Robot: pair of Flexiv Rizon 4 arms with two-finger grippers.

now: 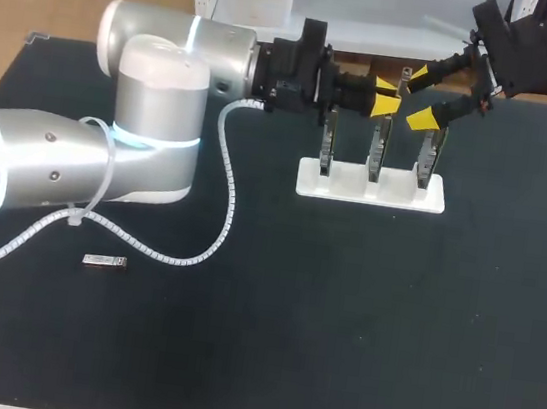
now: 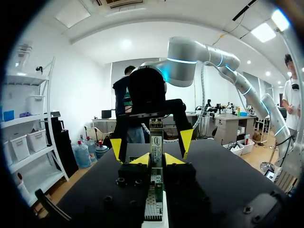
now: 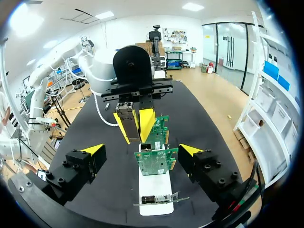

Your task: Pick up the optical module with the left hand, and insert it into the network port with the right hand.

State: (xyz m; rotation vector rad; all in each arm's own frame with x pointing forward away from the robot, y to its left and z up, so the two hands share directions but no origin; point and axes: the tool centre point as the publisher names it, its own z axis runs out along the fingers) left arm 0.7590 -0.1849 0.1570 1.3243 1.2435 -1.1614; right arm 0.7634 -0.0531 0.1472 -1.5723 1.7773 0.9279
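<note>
Clamped in the left gripper [image 1: 387, 96], the module [image 1: 405, 79] is flanked at three o'clock by the wide-spread right gripper [image 1: 424, 96], and, seemingly held by little, could be knocked loose by an off-centre handover.

The table [image 1: 334, 354] wears a matt black, faintly grainy covering. The stand [image 1: 371, 189] is smooth white plastic; its circuit boards [image 3: 156, 160] are glossy green. The module [image 3: 128, 122] is dull bare metal, like the spare module [image 1: 105, 261] at eight o'clock. The left arm [image 1: 154, 118] has satin silver shells.
</note>
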